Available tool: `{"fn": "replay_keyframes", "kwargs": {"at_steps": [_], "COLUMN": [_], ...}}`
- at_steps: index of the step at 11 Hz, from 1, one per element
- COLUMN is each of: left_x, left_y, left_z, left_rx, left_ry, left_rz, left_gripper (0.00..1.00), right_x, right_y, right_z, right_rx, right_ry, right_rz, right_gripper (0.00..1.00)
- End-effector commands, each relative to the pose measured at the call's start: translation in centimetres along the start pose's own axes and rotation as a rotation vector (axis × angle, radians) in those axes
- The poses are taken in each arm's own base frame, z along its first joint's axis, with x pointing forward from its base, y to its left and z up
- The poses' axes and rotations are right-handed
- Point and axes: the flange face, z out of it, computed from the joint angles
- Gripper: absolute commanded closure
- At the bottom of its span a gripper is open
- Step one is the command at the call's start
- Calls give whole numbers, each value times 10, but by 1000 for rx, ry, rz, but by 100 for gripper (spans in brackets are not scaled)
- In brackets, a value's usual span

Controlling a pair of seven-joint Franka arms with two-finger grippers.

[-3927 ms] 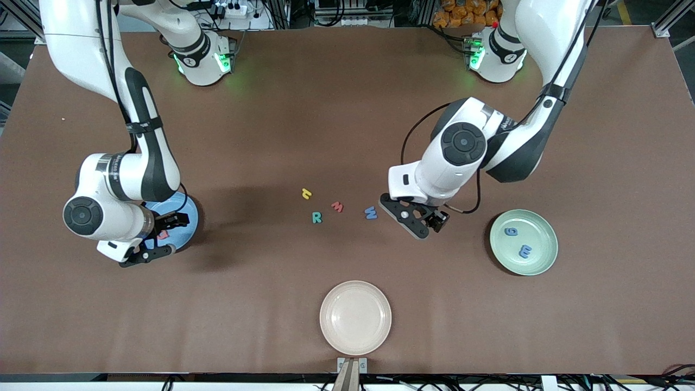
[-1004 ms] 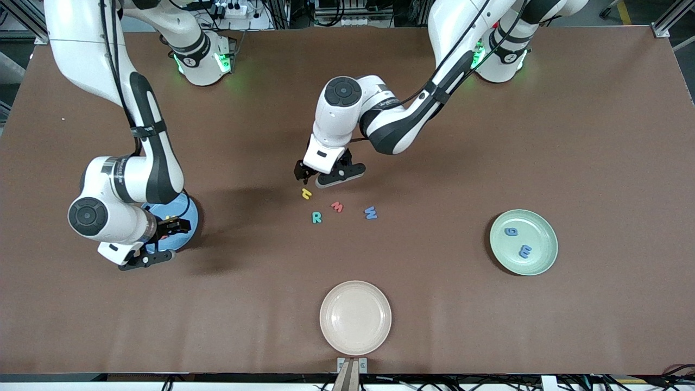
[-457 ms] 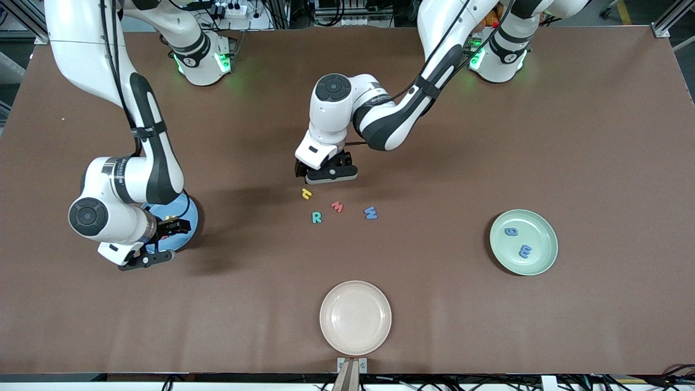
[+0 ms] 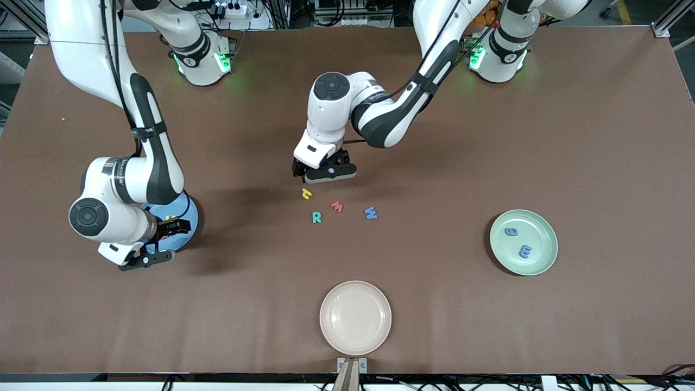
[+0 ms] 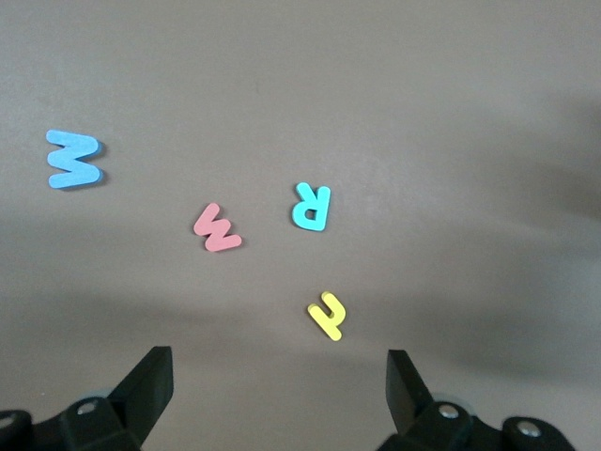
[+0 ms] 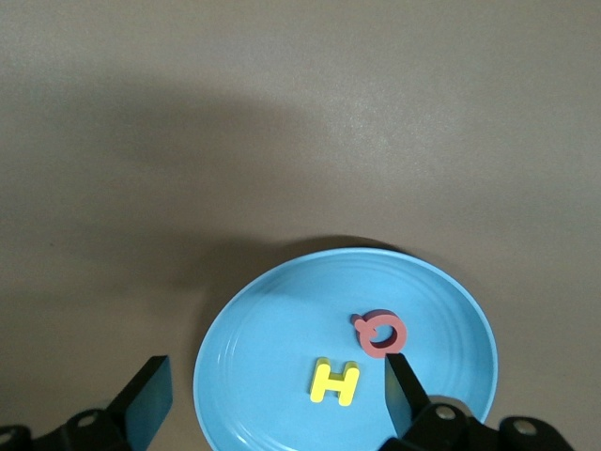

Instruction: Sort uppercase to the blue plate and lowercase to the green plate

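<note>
Four foam letters lie mid-table: a yellow hooked lowercase letter (image 4: 307, 193) (image 5: 327, 316), a red m (image 4: 337, 206) (image 5: 217, 228), a teal R (image 4: 316, 217) (image 5: 311, 206) and a blue W (image 4: 371, 213) (image 5: 72, 159). My left gripper (image 4: 324, 173) (image 5: 279, 395) hangs open over the table just beside the yellow letter, with nothing between its fingers. The green plate (image 4: 538, 239) holds a blue g (image 4: 511, 232) and a blue m (image 4: 525, 251). My right gripper (image 4: 162, 243) (image 6: 277, 395) is open over the blue plate (image 4: 188, 215) (image 6: 254, 329), where a yellow H (image 6: 335, 382) and a red Q (image 6: 381, 333) lie.
A cream-white plate (image 4: 355, 317) with nothing in it sits near the table's front edge, nearer the front camera than the letters. The right arm's hand and wrist cover part of the blue plate in the front view.
The left arm has swung from beside the blue W to over the table by the yellow hooked letter, creeping slightly toward the right arm's end lately. The right arm has barely moved.
</note>
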Motion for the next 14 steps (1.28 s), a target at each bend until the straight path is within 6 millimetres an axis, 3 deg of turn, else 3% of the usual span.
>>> {"fn": "replay_keyframes", "kwargs": {"at_steps": [1, 5, 11, 14], "left_x": [0, 2, -33, -20], "left_y": [-2, 8, 23, 22], "left_z": [7, 24, 71, 73], "left_rx": [1, -48, -34, -53], "left_ry": [-3, 2, -20, -44], "left_rz": [-40, -64, -47, -89], "left_gripper": [0, 0, 0, 4], "right_x": [0, 0, 0, 2], "right_y": [3, 3, 3, 3], "right_z": [1, 1, 5, 3], "right_rx": [7, 7, 6, -3], "right_ry": [6, 6, 0, 2], "right_rz": [1, 1, 0, -64], "right_gripper": [0, 0, 0, 0]}}
